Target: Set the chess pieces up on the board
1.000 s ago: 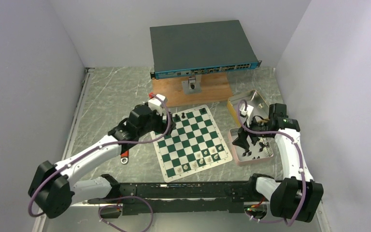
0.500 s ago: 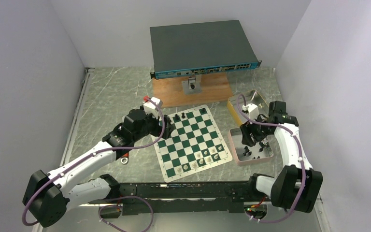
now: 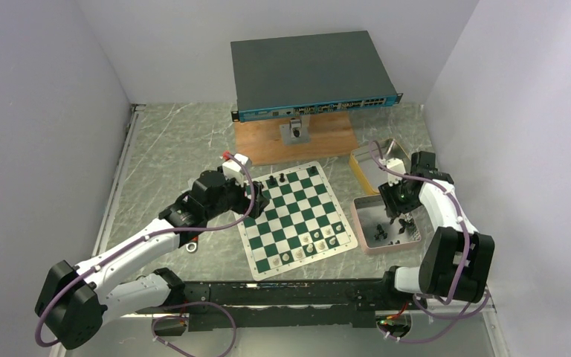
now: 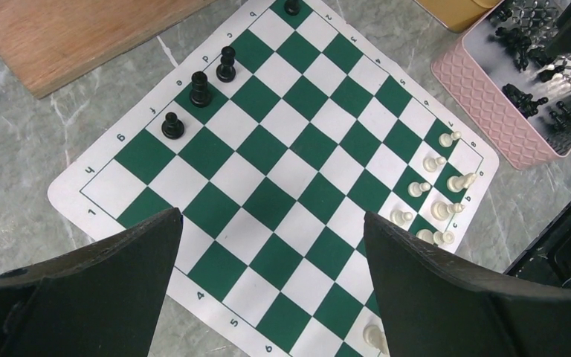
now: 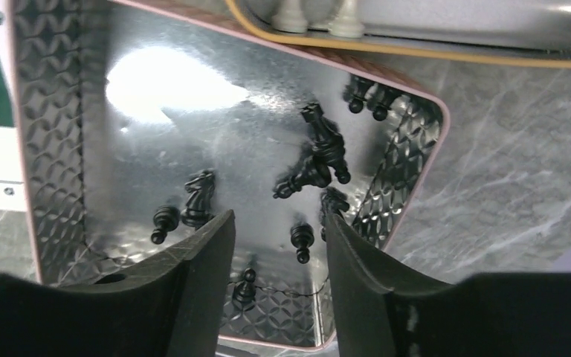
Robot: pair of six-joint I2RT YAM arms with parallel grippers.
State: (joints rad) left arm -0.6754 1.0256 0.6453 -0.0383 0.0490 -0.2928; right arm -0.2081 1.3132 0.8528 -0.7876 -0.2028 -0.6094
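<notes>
The green and white board (image 3: 297, 217) lies mid-table. Three black pieces (image 4: 198, 91) stand along its far left edge and another at the far corner (image 4: 292, 7). Several white pieces (image 4: 435, 162) stand on its near right edge. My left gripper (image 4: 268, 245) is open and empty above the board's left part. My right gripper (image 5: 276, 245) is open and empty above the pink tray (image 5: 424, 171). Several black pieces (image 5: 320, 152) lie loose in that tray; a black pawn (image 5: 302, 239) lies between the fingers, below them. The right gripper also shows in the top view (image 3: 394, 202).
A yellow tin (image 3: 378, 158) with two white pieces (image 5: 316, 16) sits beyond the pink tray (image 3: 360, 223). A wooden board (image 3: 305, 137) carrying a dark network switch (image 3: 308, 71) stands behind. A red-handled tool (image 3: 191, 242) lies left of the chess mat. Walls close in both sides.
My right gripper has moved down and to the right over the pink tray. My left arm has drawn back slightly to the left of the board.
</notes>
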